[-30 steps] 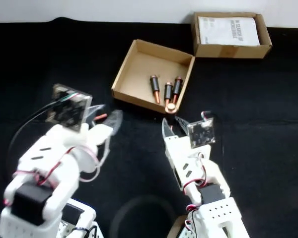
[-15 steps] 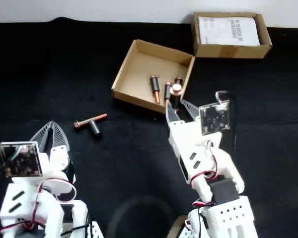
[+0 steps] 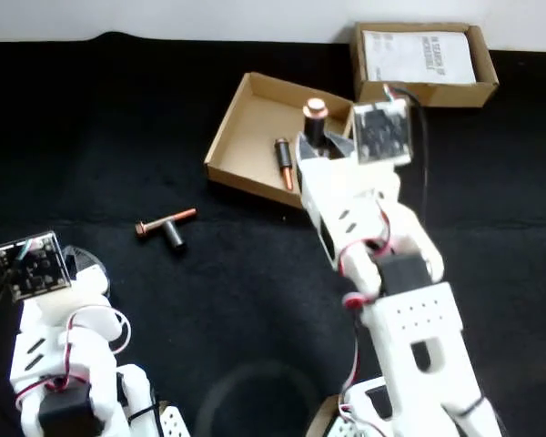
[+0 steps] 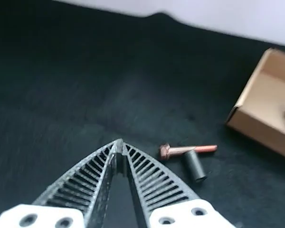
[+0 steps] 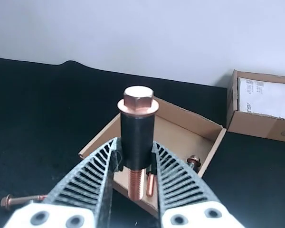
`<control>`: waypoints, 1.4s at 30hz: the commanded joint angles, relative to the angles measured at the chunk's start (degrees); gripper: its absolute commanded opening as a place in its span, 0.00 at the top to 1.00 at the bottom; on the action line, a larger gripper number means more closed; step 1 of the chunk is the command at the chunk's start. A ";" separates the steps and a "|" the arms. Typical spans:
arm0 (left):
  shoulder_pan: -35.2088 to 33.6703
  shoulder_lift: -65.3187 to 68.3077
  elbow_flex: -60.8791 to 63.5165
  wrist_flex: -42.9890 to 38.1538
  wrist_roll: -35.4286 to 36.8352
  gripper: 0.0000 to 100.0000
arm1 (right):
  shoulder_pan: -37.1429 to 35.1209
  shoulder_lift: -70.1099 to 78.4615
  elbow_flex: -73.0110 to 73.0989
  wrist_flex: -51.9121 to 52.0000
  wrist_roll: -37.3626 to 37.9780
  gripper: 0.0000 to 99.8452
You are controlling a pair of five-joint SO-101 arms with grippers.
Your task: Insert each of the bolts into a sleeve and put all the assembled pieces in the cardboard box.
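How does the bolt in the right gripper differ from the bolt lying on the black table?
The held bolt sits inside a fitted sleeve; the loose bolt is bare, with a spare sleeve beside it. The held bolt stands upright, head up, in the right gripper over the cardboard box; the loose bolt lies flat on the table. Both are copper-coloured with hex heads.
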 commanded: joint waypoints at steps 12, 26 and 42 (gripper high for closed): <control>-8.48 -0.22 14.81 -0.26 -0.35 0.99 | 0.31 30.90 -27.56 0.13 -0.62 0.99; -24.66 -0.22 26.68 -19.69 -0.35 0.99 | -0.31 63.69 -60.00 11.56 -0.35 0.99; -24.92 -0.22 26.68 -15.21 -0.18 0.99 | -4.00 98.15 -98.95 40.13 11.16 0.99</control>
